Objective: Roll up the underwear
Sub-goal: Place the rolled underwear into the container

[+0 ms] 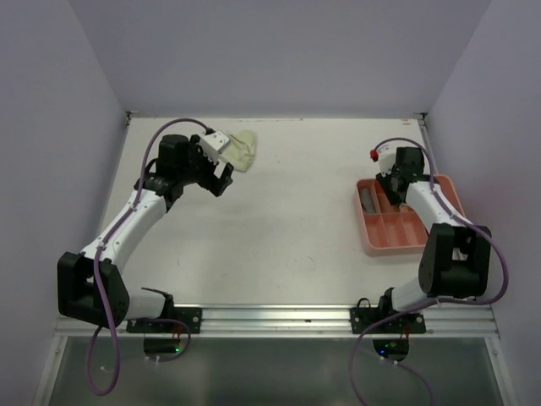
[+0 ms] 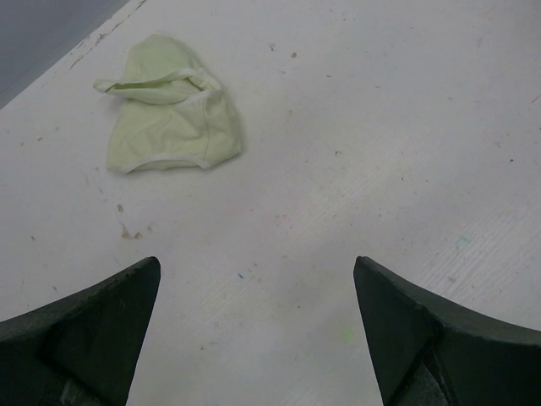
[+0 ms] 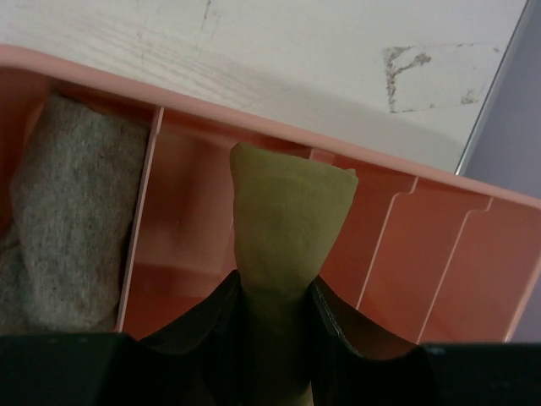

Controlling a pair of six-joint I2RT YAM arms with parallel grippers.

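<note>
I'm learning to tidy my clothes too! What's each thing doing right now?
Pale green underwear: lying crumpled on the table, unrolled.
Grey underwear: rolled up, in a tray slot.
Olive underwear: bundled, held at the tray.
Left gripper: open, empty.
Right gripper: shut on olive underwear.

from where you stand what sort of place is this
Probably a robot test cell: a scuffed white tabletop boxed in by plain pale wall panels, two black-and-white robot arms bolted at its near edge, and a salmon-pink plastic compartment tray.
</note>
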